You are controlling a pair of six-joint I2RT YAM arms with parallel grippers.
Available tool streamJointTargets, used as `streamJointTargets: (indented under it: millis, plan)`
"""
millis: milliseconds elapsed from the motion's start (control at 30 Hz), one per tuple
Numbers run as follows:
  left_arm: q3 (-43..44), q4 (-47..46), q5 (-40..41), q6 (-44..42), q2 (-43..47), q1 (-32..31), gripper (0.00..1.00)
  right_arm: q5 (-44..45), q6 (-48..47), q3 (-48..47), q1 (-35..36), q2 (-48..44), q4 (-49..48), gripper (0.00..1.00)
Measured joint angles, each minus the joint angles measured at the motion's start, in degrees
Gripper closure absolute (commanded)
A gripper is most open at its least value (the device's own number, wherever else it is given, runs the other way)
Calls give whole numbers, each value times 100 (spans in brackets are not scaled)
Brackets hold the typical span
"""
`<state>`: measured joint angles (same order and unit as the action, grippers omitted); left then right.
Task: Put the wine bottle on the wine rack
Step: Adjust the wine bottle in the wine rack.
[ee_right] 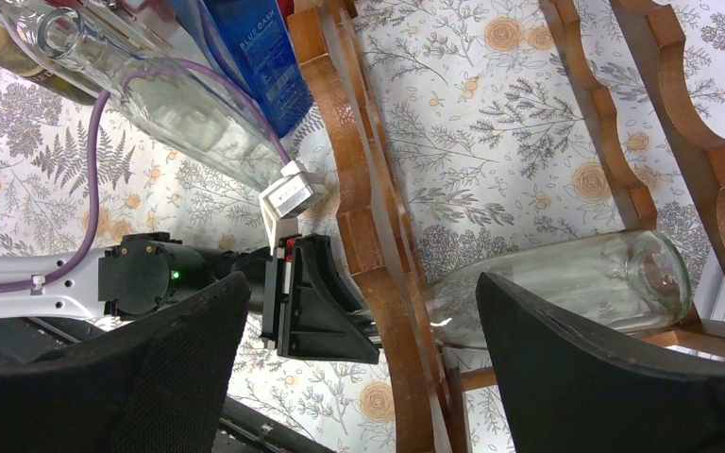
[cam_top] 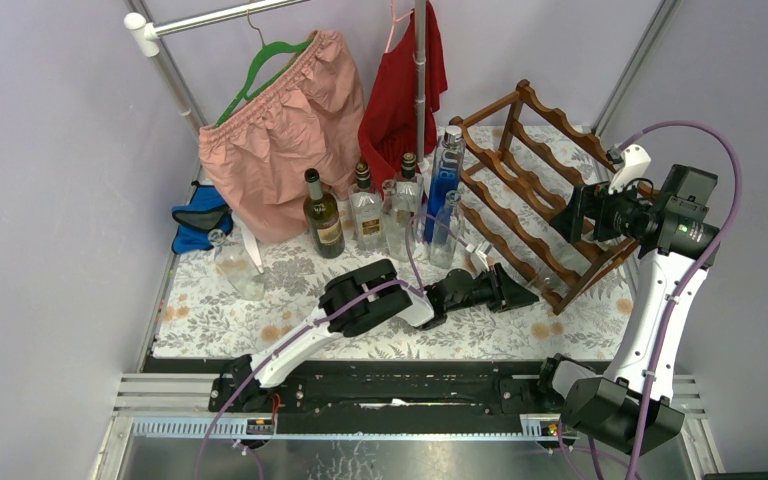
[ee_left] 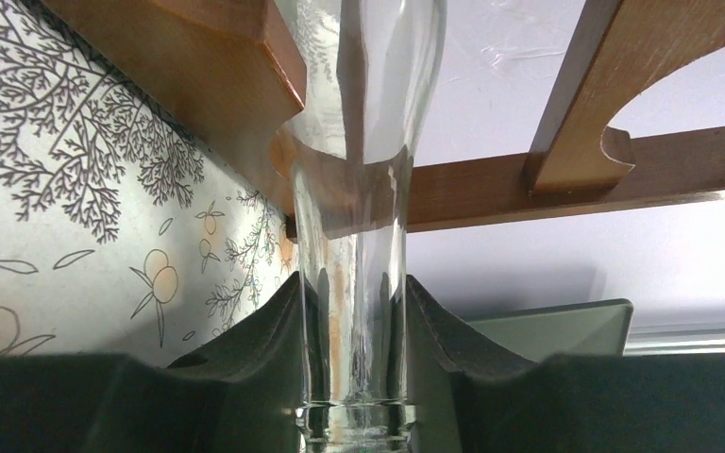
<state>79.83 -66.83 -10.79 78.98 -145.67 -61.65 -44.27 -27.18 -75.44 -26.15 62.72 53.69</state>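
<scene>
Bottle seating: wine bottle (ee_right: 566, 283) lies across the lowest rails of the wine rack (ee_right: 359, 226), neck clamped in left gripper (ee_left: 354, 311); right gripper (cam_top: 570, 215) hangs spread, empty, above; advise confirming both scallops cradle it, then releasing gently and backing straight out.

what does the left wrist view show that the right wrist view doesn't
Only left wrist: the neck of the clear glass wine bottle clamped between the dark left fingers. Only right wrist: that bottle's wide body lying on its side in the reddish-brown wooden wine rack, a blue labelled bottle, and the open right fingers. Both: the rack and the floral tablecloth.
</scene>
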Motion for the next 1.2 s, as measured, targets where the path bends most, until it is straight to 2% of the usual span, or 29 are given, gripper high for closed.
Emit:
streamJointTargets:
  millis: [1200]
  plan:
    - [-90,-166,608,273,0,-42,100,0,2,35,0,0,-7,2]
